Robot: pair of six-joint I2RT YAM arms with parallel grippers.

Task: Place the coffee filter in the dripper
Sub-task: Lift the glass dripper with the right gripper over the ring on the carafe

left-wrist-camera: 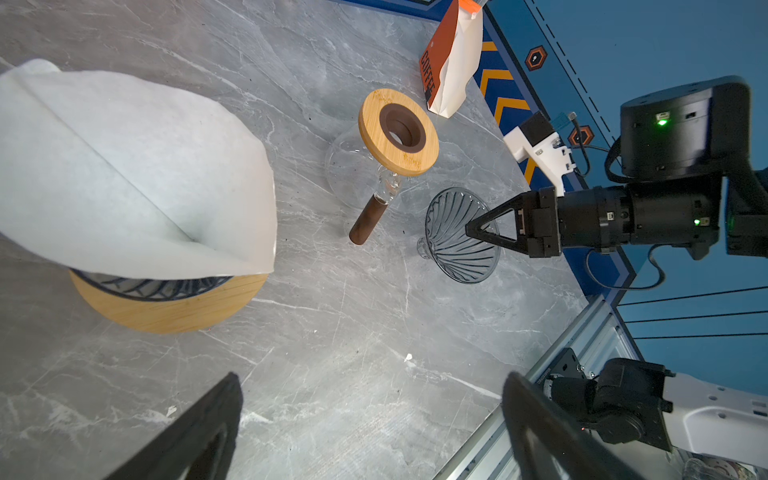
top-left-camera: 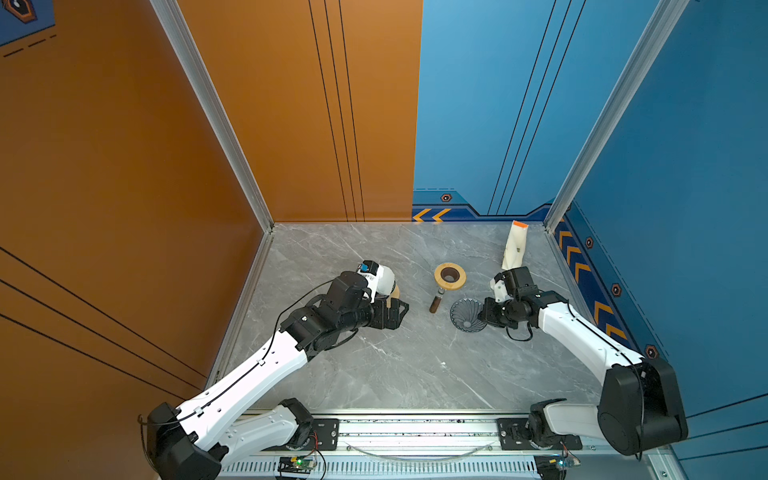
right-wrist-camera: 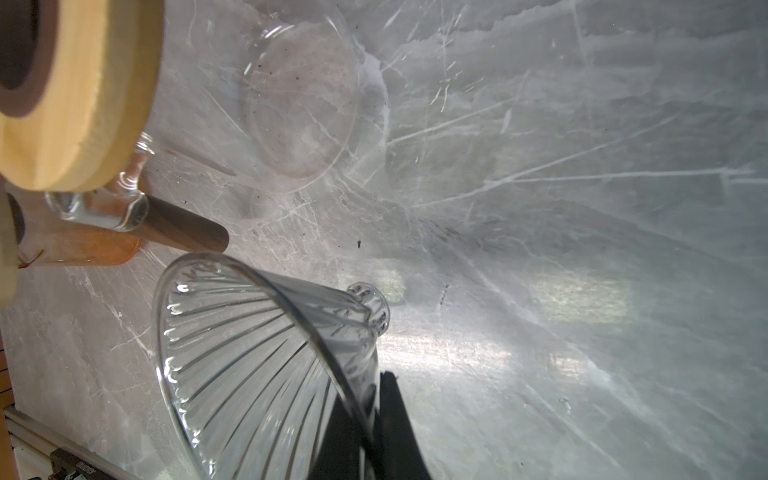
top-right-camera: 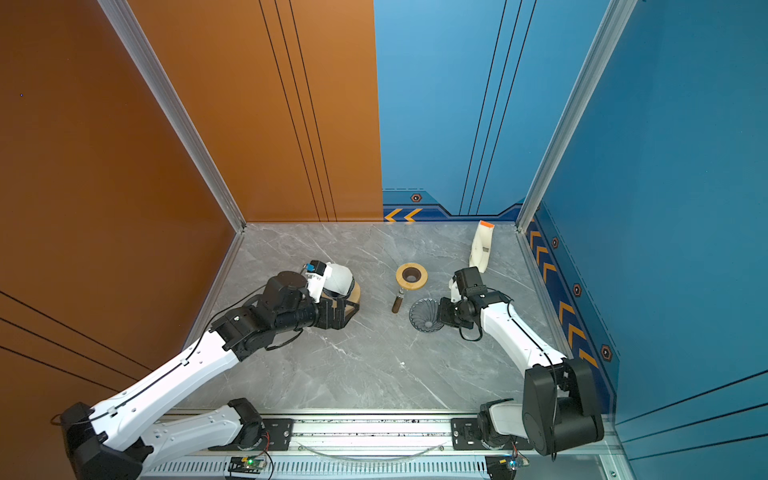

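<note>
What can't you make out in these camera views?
- Top views: the white paper coffee filter is mostly hidden by the left arm.
- Left wrist view: whatever sits under the filter on the round bamboo stand is covered by it; the left gripper is cut off by the picture's edge.
- Right wrist view: the right gripper, shut on the ribbed clear glass dripper, is cut off by the edge and blurred behind glass.

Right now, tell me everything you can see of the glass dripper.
The dripper is a clear glass cone with spiral ribs inside and a ringed foot. It is empty and upright, mouth up, near the brown carafe handle. The right claw is shut on its rim, a finger either side of the wall.
</note>
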